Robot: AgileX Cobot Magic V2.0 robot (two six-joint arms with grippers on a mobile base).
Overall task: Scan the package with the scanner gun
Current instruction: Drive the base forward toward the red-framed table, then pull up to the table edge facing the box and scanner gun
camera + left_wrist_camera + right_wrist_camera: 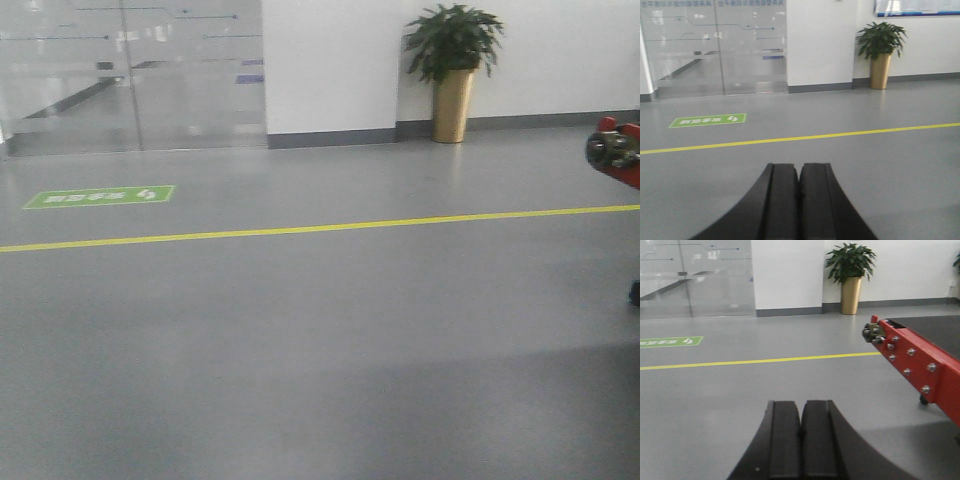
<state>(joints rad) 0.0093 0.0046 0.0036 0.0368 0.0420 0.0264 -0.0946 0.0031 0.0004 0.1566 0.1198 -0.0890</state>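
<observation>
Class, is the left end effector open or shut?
Shut. The left end effector shows both black fingers pressed together, nothing between them.

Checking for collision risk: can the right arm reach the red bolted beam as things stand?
Probably yes: the red beam sits close beside the shut right gripper, with only bare floor between.

- floor (300,350) grey, yellow line (300,229) across
- floor sign (100,196) green (white lettering)
- planter (452,105) gold, plant (450,40) dark green
- frame (920,365) red, bolts (927,389) silver
- left tool (799,167) and right tool (801,405) black
</observation>
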